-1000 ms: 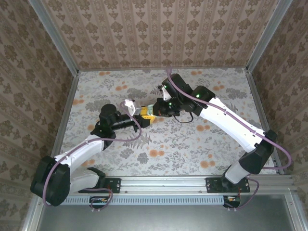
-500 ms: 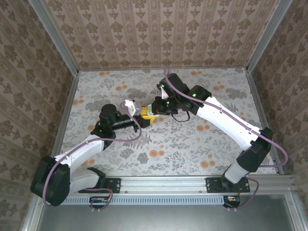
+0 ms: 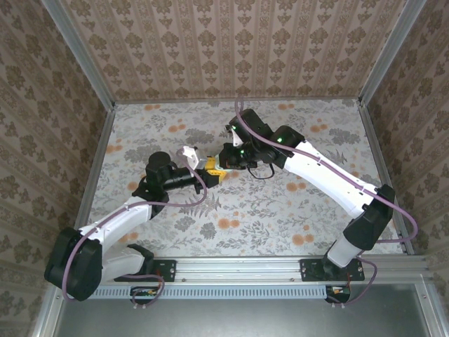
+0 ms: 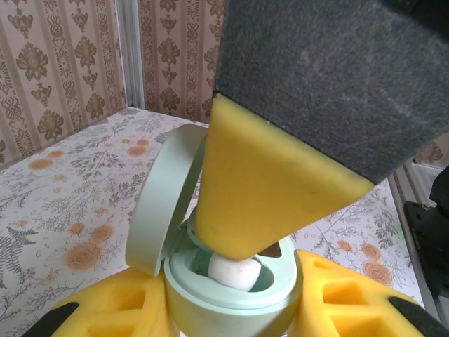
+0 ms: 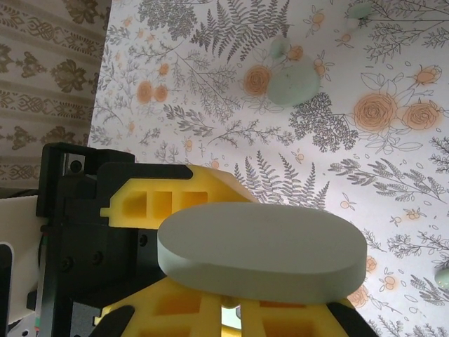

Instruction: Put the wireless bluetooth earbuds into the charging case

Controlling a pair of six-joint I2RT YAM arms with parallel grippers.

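My left gripper [image 3: 209,168] is shut on the mint-green charging case [image 4: 231,312], which sits upright between its yellow fingers [image 4: 105,309]. The lid [image 4: 158,203] stands open to the left. A white earbud [image 4: 235,272] sits in the case's well. My right gripper [image 3: 226,159] comes down from above and its yellow fingertips [image 4: 266,189] close on the earbud, pressing it into the well. In the right wrist view the open lid [image 5: 263,253] lies across the foreground above my right gripper [image 5: 261,321].
The floral table [image 3: 266,203] spreads around both arms, with patterned walls on three sides. A round mint spot [image 5: 293,84] and a few small mint dots are printed on the table beyond the case.
My right gripper has shifted a little left and down onto the case. The left arm and the case have stayed put.
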